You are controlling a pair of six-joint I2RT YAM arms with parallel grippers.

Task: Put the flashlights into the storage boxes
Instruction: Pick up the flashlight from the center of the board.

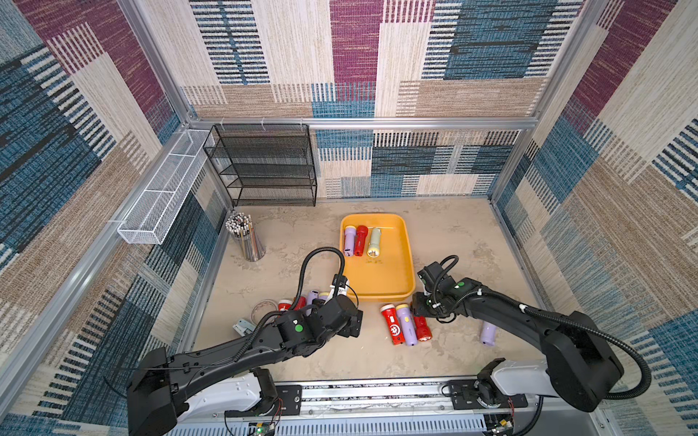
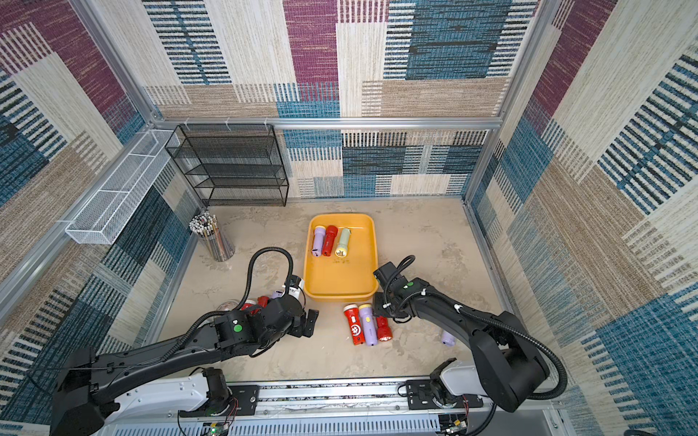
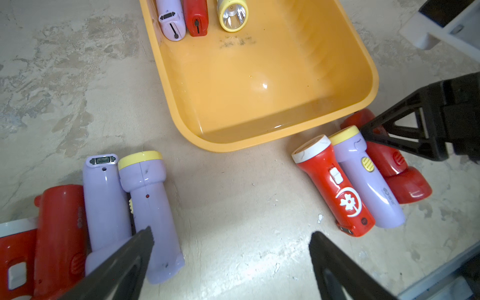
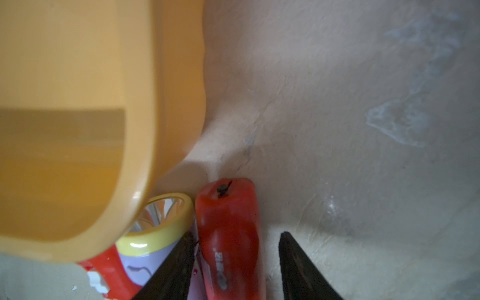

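Item, the desk [image 1: 453,234]: mottled beige, walled on three sides. Toward its near right corner lies a lone lilac flashlight [image 1: 488,334], flat and partly hidden by the right arm. Near the middle of the near half is the left gripper [image 3: 231,231]: jaws wide apart, nothing between them, over bare desk between two clusters. To its left is the left cluster [image 3: 105,207]: four flashlights side by side, two red and two lilac, one lilac with a yellow head, partly under the left arm in both top views. To its right is a row of three, touching one another: white-headed red flashlight [image 1: 393,324], yellow-headed lilac flashlight [image 1: 407,325], plain red flashlight [image 1: 422,327]. The row sits just beside the near right corner of the tray [image 1: 381,275]. At that row is the right gripper [image 4: 236,235]: jaws apart, one on either side of the plain red flashlight, a gap showing on one side, not clamped. The tray is mid-desk, yellow-orange, shallow and mostly bare. At its far end, side by side, lie a lilac flashlight [image 1: 349,241], a red flashlight [image 1: 360,240] and a pale green flashlight [image 1: 374,243]. By the far left edge stand pencils [image 1: 241,230], bundled upright in a holder. In the far left corner is a black mesh rack [image 1: 264,166], against the back wall. On the left wall hangs a white wire basket [image 1: 166,188].
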